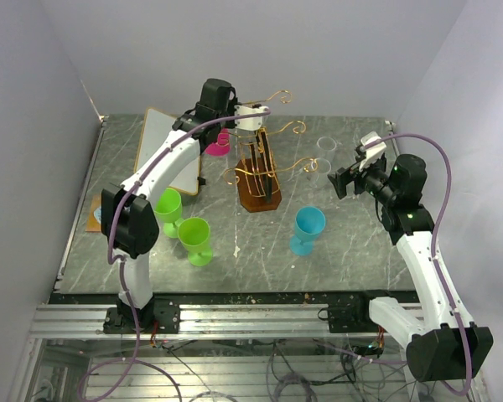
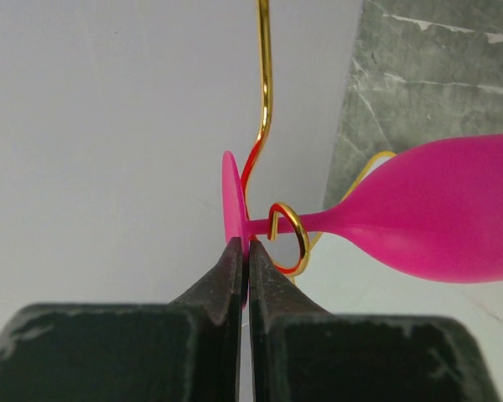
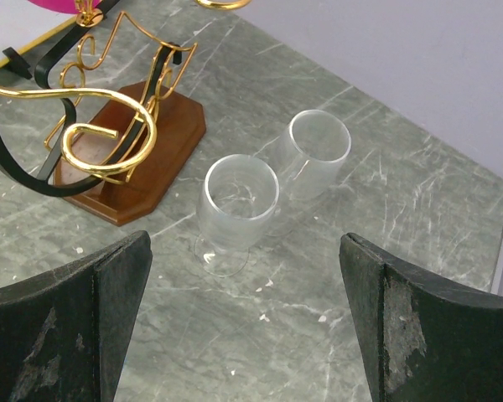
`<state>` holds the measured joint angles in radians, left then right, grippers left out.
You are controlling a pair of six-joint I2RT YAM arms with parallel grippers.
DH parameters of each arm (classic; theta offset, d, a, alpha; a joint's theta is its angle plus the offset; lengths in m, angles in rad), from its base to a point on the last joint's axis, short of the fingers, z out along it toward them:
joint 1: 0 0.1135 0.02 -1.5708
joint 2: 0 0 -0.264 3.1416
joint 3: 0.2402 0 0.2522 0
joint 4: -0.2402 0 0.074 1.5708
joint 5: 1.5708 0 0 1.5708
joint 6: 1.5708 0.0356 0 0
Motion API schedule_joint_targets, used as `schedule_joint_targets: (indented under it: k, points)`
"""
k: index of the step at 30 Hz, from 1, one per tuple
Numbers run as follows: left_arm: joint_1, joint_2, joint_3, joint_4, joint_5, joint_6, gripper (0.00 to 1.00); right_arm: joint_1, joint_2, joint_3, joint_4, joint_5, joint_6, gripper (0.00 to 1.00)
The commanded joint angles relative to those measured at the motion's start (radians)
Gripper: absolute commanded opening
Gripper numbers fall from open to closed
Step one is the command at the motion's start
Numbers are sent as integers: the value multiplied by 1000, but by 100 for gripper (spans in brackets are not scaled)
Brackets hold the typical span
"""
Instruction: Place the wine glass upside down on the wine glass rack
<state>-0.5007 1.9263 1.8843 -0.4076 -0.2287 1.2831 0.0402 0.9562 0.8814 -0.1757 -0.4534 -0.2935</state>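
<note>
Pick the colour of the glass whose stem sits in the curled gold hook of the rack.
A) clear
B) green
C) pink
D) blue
C: the left wrist view shows the pink glass with its stem lying through a curled hook of the rack, its foot pinched in the left gripper.

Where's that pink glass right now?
In the overhead view the pink wine glass is at the back, left of centre, its stem inside a gold scroll of the wine glass rack and its foot pinched by the fingers of the left gripper.
</note>
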Motion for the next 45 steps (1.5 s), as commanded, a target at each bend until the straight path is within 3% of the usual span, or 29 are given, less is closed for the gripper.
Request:
schedule_joint_targets:
  k: [1, 13, 23, 45]
  points:
    - [4, -61, -43, 10, -15, -15, 7, -8, -16, -12, 27, -11, -4, 94]
    - [4, -100, -85, 6, -9, -36, 7, -14, -16, -15, 28, -20, -4, 94]
    - [-1, -119, -96, -43, 99, -57, 9, -22, -16, -16, 28, -28, -2, 94]
    - [-20, -104, -125, -58, 97, -41, 14, -34, -14, -15, 21, -47, 0, 94]
